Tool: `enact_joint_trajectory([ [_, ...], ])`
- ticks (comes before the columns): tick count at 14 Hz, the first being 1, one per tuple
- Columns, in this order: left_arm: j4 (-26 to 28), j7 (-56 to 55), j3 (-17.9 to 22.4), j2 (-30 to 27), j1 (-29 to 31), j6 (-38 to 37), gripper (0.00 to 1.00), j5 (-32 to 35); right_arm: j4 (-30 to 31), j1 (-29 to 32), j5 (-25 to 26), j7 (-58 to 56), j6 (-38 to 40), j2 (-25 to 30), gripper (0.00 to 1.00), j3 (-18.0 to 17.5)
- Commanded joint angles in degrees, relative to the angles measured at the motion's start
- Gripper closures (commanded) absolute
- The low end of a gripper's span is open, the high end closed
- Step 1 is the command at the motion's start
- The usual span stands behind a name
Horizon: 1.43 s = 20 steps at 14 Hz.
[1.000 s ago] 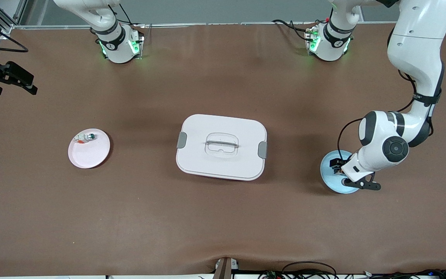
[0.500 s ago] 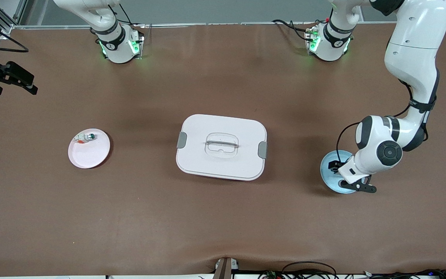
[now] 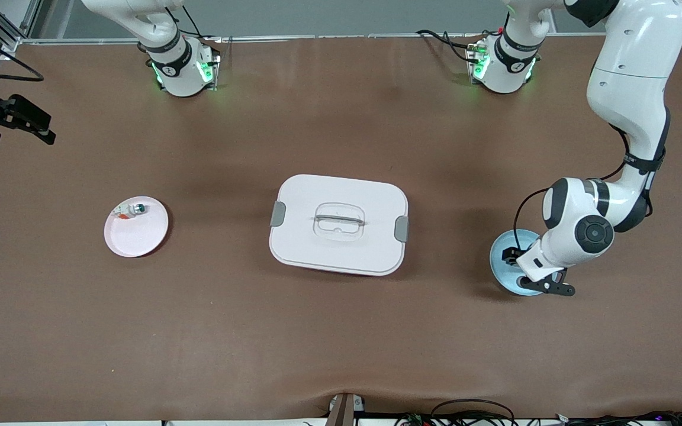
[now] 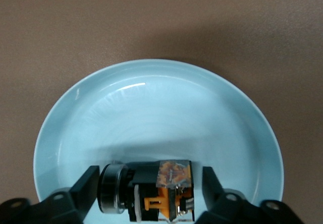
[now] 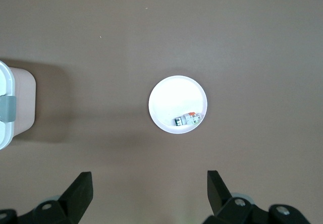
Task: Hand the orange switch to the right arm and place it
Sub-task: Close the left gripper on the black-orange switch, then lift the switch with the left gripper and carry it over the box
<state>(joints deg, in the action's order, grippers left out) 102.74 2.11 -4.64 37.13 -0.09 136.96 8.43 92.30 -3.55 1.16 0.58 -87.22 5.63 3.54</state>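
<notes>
The orange switch (image 4: 166,188), a small black block with an orange face and a silver ring at one end, lies in a light blue plate (image 4: 151,82) at the left arm's end of the table. My left gripper (image 4: 150,176) is down in that plate (image 3: 502,272) with its fingers open on either side of the switch; a gap shows at one finger. In the front view the left gripper (image 3: 514,259) and wrist hide most of the switch. My right gripper (image 5: 149,181) is open and empty, held high over the right arm's end of the table (image 3: 51,131).
A closed white box (image 3: 305,236) with grey latches and a lid handle stands mid-table; its edge shows in the right wrist view (image 5: 15,108). A pink plate (image 3: 140,236) at the right arm's end holds a small white piece with teal and red bits (image 3: 129,210), also seen from above (image 5: 188,119).
The left arm's wrist has come down a little over the blue plate, and still covers most of the switch in the front view. The right gripper has barely moved.
</notes>
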Motion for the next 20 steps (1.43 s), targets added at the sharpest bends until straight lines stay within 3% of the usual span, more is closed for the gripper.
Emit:
enact_joint_trajectory([
  [1, -0.9, -0.2, -0.2, 0.5, 0.4, 0.3, 0.69, 1.2, 0.6, -0.1, 0.5, 1.5, 0.2, 0.7, 0.0, 0.1],
  [3, -1.0, -0.2, -0.2, 0.1, 0.5, 0.3, 0.76, 1.2, 0.6, 0.0, 0.4, 2.7, 0.3, 0.7, 0.0, 0.1],
  [6, -0.9, 0.6, -0.2, -0.5, 0.9, 0.1, 0.76, 1.2, 0.8, 0.0, 0.2, 2.9, 0.3, 0.7, 0.0, 0.1],
  [11, -1.2, 0.4, -0.3, -6.4, 1.3, -4.6, 0.76, -1.0, 0.8, 0.4, -2.1, 3.3, 0.3, 0.7, 0.0, 0.4],
  [13, -2.5, 0.3, -0.3, -9.3, 1.4, -10.1, 0.76, -3.8, 0.8, 0.5, -2.1, 3.2, 0.6, 0.7, 0.0, 0.4],
  [20, -15.4, -2.3, -0.3, -16.0, 1.2, -34.7, 0.75, -14.9, 0.4, 0.4, -2.0, 2.8, 0.6, 0.6, 0.0, 0.4],
])
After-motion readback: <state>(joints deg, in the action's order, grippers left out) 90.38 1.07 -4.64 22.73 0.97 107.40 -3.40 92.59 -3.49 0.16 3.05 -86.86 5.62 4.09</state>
